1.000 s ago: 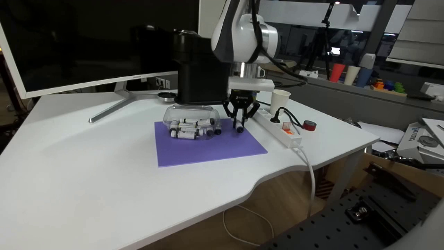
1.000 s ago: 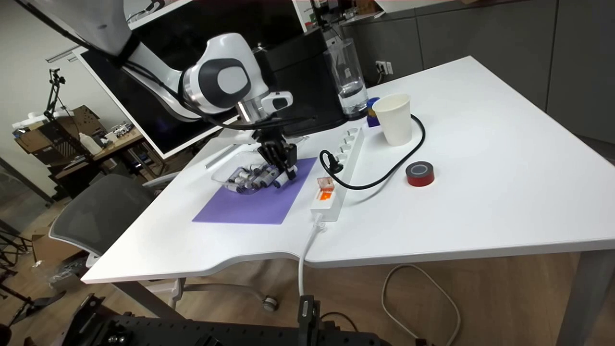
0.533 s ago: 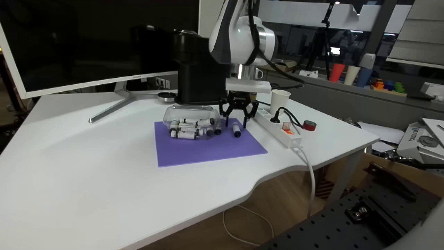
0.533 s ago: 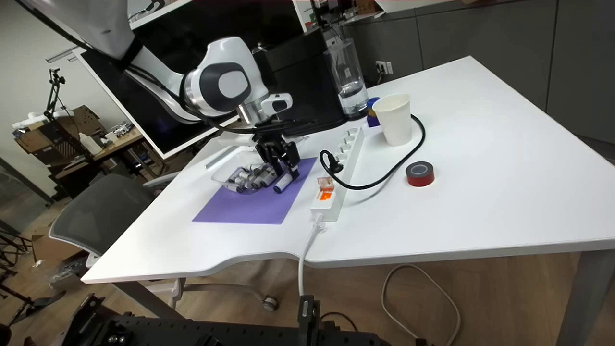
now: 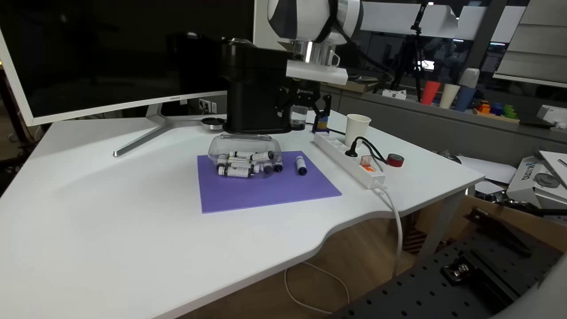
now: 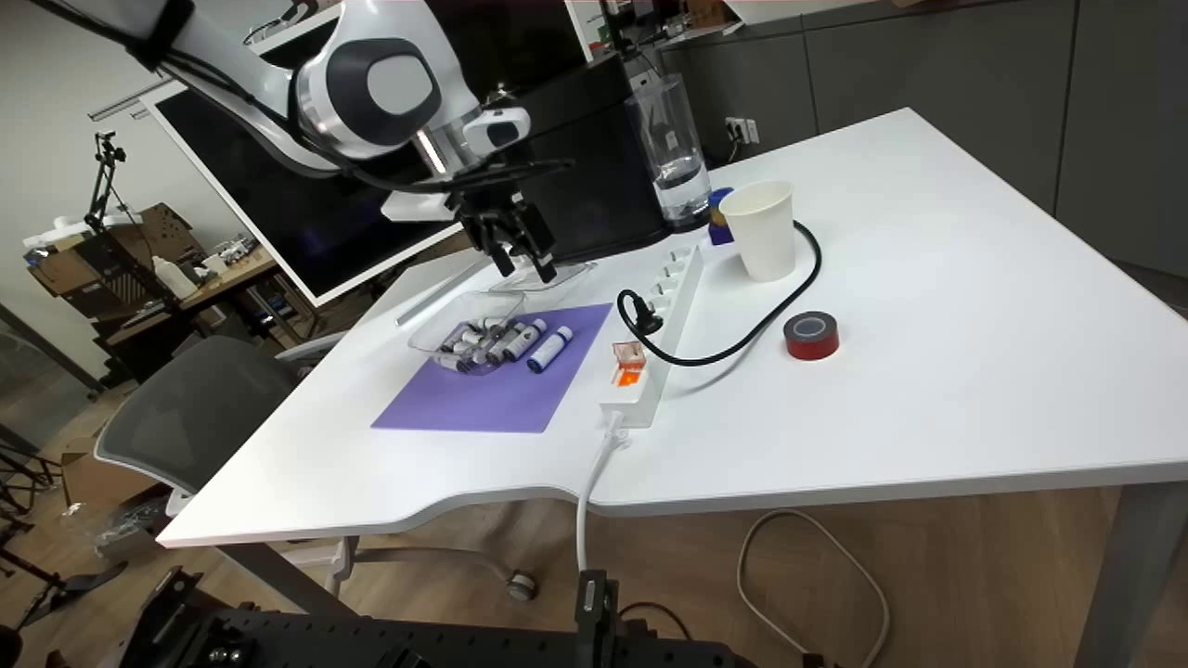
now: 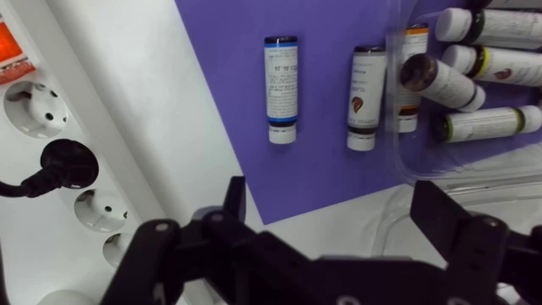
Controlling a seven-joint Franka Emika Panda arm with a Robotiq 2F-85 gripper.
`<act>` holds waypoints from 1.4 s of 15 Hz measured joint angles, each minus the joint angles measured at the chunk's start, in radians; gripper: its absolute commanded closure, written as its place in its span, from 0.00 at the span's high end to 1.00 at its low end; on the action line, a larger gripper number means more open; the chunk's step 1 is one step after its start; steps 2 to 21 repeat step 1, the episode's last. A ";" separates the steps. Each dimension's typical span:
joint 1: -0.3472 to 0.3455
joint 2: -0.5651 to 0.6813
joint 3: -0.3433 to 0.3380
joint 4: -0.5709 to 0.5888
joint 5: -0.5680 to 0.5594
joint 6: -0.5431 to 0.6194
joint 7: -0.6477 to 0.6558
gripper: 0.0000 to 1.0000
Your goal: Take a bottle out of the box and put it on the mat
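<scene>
A small white-labelled bottle with blue bands (image 7: 282,84) lies on its side on the purple mat (image 5: 266,195), apart from the others. The box is a see-through plastic container (image 6: 441,327) on the mat's far part, with several bottles in it. Another bottle, grey-banded (image 7: 366,97), rests on the mat close beside the box's wall. My gripper (image 5: 300,119) hangs in the air above and behind the mat, in front of a black housing. Its fingertips stand wide apart in the wrist view, with only mat, tabletop and a see-through rim beneath the gap.
A tall black housing (image 5: 257,88) stands behind the mat beside a large monitor (image 5: 119,53). Along the mat's side runs a white power strip (image 5: 330,146) with a black plug. A paper cup (image 6: 763,232) and a red tape roll (image 6: 811,336) are beyond it. A see-through lid (image 6: 548,276) lies behind.
A second ago my gripper was closed around the blue-banded bottle at the mat. It opened, left the bottle lying there, and rose up and away.
</scene>
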 measured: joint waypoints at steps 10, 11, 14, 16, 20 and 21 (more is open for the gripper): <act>0.004 -0.028 0.005 -0.008 0.000 -0.033 0.000 1.00; 0.004 -0.028 0.005 -0.008 0.000 -0.033 0.000 1.00; 0.004 -0.028 0.005 -0.008 0.000 -0.033 0.000 1.00; 0.004 -0.028 0.005 -0.008 0.000 -0.033 0.000 1.00; 0.004 -0.028 0.005 -0.008 0.000 -0.033 0.000 1.00; 0.004 -0.028 0.005 -0.008 0.000 -0.033 0.000 1.00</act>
